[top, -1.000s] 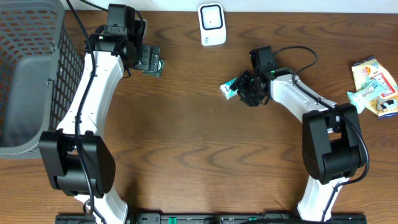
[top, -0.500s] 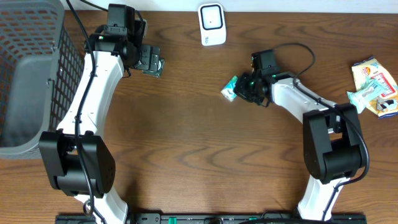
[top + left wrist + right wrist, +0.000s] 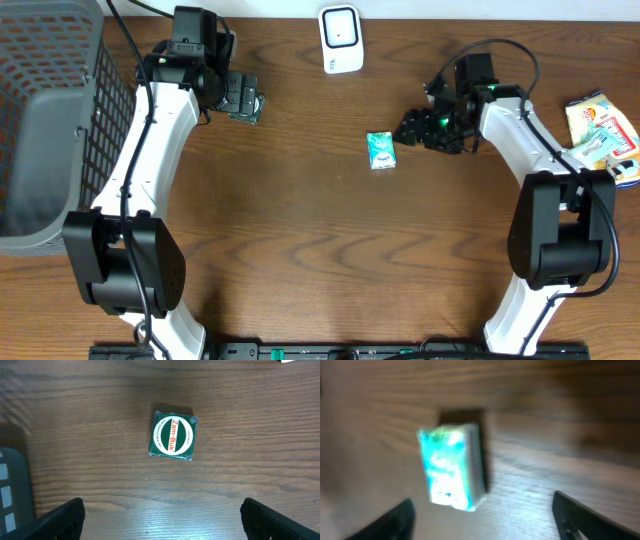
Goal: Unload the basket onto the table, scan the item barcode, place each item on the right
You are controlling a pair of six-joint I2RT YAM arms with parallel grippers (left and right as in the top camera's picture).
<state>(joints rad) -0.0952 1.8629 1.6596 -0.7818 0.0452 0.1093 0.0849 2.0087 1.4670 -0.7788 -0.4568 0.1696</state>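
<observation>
right pincer (image 3: 411,130) hangs wide open, gripping nothing; the teal packet (image 3: 380,150) lies flat just ahead of its tips, apart from them. for a clean pickup i'd straddle its long edges, leaving the printed faces free for the scanner (image 3: 340,38). elbow bent, wrist pitched downward.

The left arm (image 3: 150,140) rises from the lower left of the overhead frame and reaches to the upper left. There it bends to the right, and the left gripper (image 3: 246,100) points rightward with its jaws spread wide. In its wrist view the two dark fingertips (image 3: 62,519) sit in the bottom corners. The right arm (image 3: 525,125) climbs from the lower right, folds over near the upper right and turns left. The right gripper (image 3: 413,128) faces left with its jaws apart, and its fingertips (image 3: 395,521) show blurred at the lower edges of its wrist view.
</observation>
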